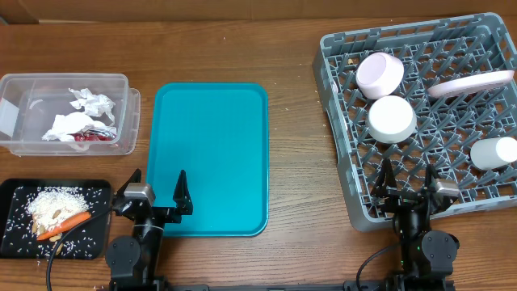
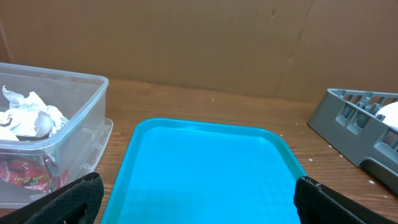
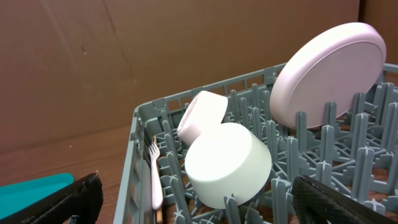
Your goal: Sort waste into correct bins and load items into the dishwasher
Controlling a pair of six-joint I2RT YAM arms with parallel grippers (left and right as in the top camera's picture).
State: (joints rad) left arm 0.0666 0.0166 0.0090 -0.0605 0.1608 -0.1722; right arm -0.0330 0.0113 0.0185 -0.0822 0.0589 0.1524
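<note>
The left gripper [image 1: 157, 179] stands wide and empty over the near edge of the smooth teal tray [image 1: 210, 153]; ahead-left, the clear plastic tub [image 1: 32, 93] holds crumpled white napkins [image 1: 85, 109] and a glossy red wrapper [image 1: 95, 136]; beside it on the left, the shallow black tray [image 1: 16, 194] carries grainy rice [image 1: 55, 202] and an orange carrot piece [image 1: 66, 224]; the right gripper [image 1: 407, 174] gapes wide, empty, above the near rim of the grey lattice dish rack [image 1: 335, 105]; just ahead sits a round white bowl [image 3: 227, 165], a pink bowl [image 3: 202, 115] beyond, a pink plate [image 3: 326, 74] on edge ahead-right, a white plastic fork [image 3: 153, 177] ahead-left.

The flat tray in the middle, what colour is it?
The tray is teal, clearest from overhead.
</note>
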